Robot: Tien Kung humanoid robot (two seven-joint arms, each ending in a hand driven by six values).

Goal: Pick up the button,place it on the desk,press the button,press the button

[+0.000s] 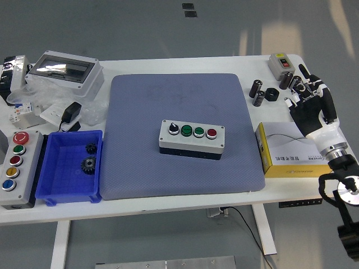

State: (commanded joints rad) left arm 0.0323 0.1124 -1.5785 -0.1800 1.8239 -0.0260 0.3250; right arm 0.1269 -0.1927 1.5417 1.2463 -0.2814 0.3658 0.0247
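The grey button box (192,137) lies flat in the middle of the blue mat (168,101). Along its top sit a black knob, two green buttons and a red button (211,133) at the right end. My right hand (312,103) is raised above the yellow box at the table's right side, well clear of the button box. Its index finger points away from me and the others are mostly curled, holding nothing. The left arm is not in view.
A yellow carton (296,150) lies under my right hand. Black cylinders (257,92) and a small grey switch box (280,63) stand at the back right. A blue bin (72,165) with gears and a second button box (17,168) sit at the left, with clutter behind them.
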